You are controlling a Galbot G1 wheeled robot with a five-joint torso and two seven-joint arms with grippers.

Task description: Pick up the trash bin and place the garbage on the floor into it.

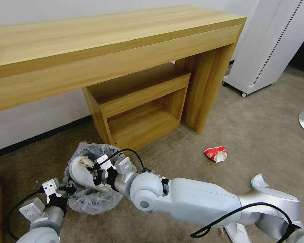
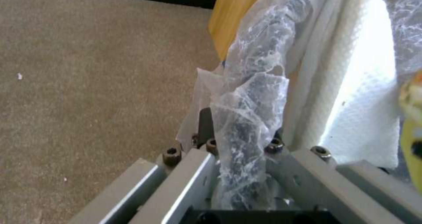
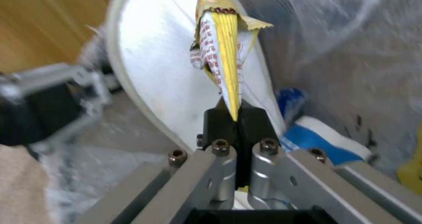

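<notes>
Our right gripper (image 3: 237, 118) has its two black fingers pressed together on one yellow wrapper (image 3: 226, 59) with red print, holding it upright over the mouth of the trash bin (image 1: 91, 199). In the head view this gripper (image 1: 97, 170) sits inside the bin's opening, beside one white slipper (image 1: 81, 172) that leans against the inner wall. In the right wrist view we count, deeper in the bag, one white-and-blue paper scrap (image 3: 321, 141).

Our left gripper (image 2: 239, 145) is closed on the bin's rim, with the clear wrinkled liner (image 2: 250, 95) bunched between its jaws; in the head view it (image 1: 69, 190) meets the bin at its near-left edge. The slipper's textured white surface (image 2: 360, 85) shows just past the liner.

The bin rests tilted on the beige floor (image 1: 179, 155), in front of one wooden desk (image 1: 101, 44) with one small shelf unit (image 1: 142, 108) under it. On the carpet well to the right of the bin lies one red snack wrapper (image 1: 215, 154), and one white piece (image 1: 260, 181) lies near our right arm's elbow.
</notes>
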